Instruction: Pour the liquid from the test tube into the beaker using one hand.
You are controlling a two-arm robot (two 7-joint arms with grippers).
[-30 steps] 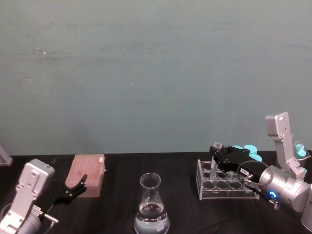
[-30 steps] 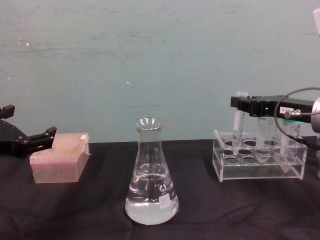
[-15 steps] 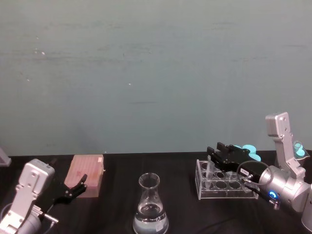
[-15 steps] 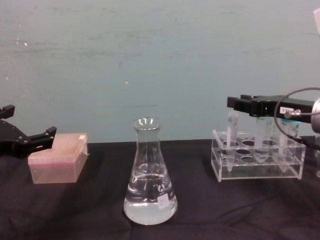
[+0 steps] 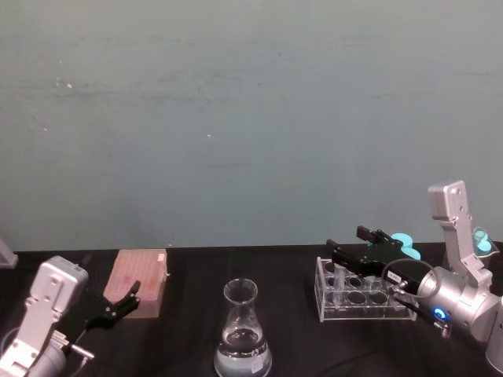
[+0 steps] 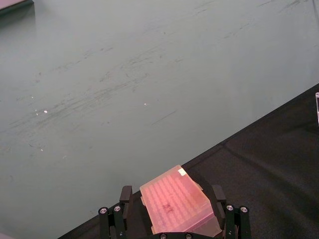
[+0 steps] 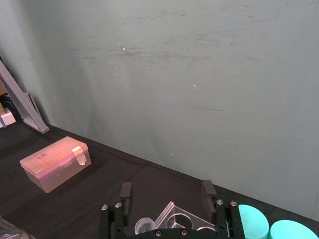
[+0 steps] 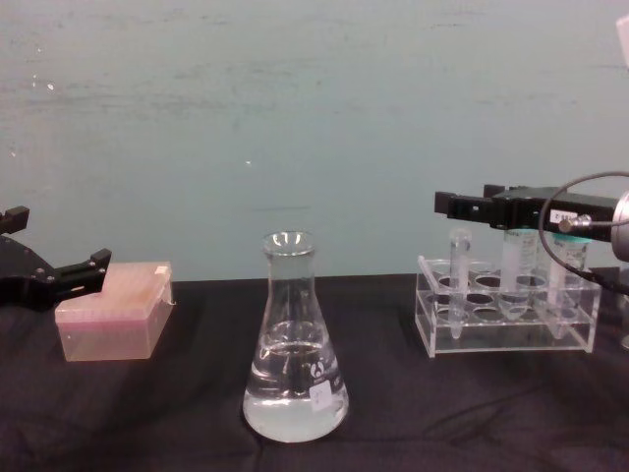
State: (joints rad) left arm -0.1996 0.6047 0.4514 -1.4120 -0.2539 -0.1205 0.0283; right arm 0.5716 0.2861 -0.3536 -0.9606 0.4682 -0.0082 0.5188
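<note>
Returned: test tube (image 8: 458, 285) stands in rack (image 8: 506, 321), released by right gripper (image 8: 454, 206), open just above. Beaker (image 8: 296, 344) holds liquid (image 8: 295, 393); pour apparently done. Left gripper (image 8: 69, 271) open, parked.

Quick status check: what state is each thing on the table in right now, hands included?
Slim clear plastic test tube: upright in the rack's front-left hole, not held.
Tall clear glass conical beaker: upright, open-necked, holding clear liquid in its base.
Clear acrylic tube rack: standing, holding tubes.
Pink lidded box: closed.
Right hand: open, above the test tube.
Left hand: open, by the pink box.
</note>
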